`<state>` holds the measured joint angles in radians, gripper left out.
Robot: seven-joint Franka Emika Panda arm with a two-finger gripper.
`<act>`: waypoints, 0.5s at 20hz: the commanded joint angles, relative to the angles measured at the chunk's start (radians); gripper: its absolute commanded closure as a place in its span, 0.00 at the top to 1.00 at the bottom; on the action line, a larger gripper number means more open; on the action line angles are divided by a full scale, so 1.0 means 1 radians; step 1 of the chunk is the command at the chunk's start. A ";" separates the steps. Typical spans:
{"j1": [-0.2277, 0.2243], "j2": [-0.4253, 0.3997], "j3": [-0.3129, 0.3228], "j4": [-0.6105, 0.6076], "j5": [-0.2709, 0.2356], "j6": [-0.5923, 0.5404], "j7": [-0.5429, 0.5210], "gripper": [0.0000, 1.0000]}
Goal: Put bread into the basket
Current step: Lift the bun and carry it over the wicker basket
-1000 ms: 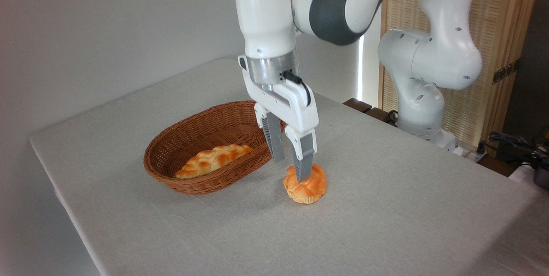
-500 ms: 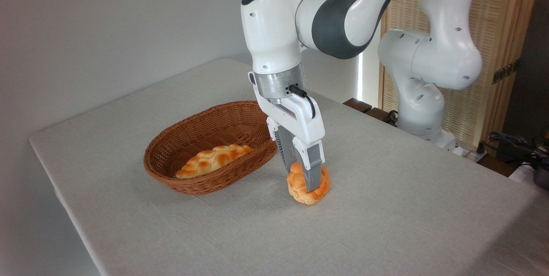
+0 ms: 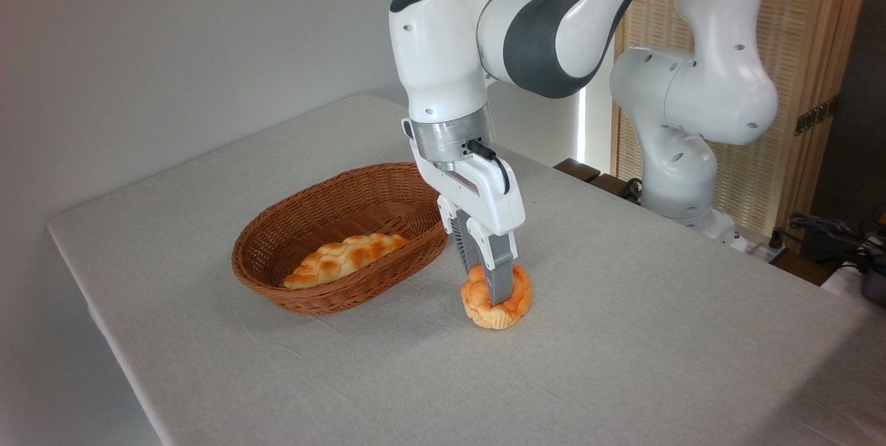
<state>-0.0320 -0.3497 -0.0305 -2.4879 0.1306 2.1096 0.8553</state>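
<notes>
1. Camera view, fixed and wide: the gripper [image 3: 493,288] is seen pointing straight down over the bread [image 3: 495,297], fingers pressed into the bun's crown from either side, closed onto it.
2. The bun is judged to be resting on the table [image 3: 623,335], just beside the basket [image 3: 277,252] on its right and apart from the rim.
3. A vertical approach is favoured here, presumably so the soft round top is pinched evenly.
4. A braided loaf [image 3: 344,259] is already laid in the basket's near half; the far half is left bare for the bun.
5. A lift over the low woven wall is called for next.
</notes>
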 commanded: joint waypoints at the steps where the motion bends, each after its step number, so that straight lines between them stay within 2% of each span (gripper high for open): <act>1: -0.005 0.009 0.006 -0.016 0.006 0.021 0.008 0.24; 4: -0.005 0.009 0.006 0.029 -0.005 0.003 0.004 0.24; 7: -0.005 0.035 0.000 0.211 -0.049 -0.220 0.007 0.24; 10: -0.005 0.086 -0.055 0.407 -0.115 -0.413 -0.011 0.24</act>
<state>-0.0329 -0.3401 -0.0437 -2.2904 0.0812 1.8749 0.8552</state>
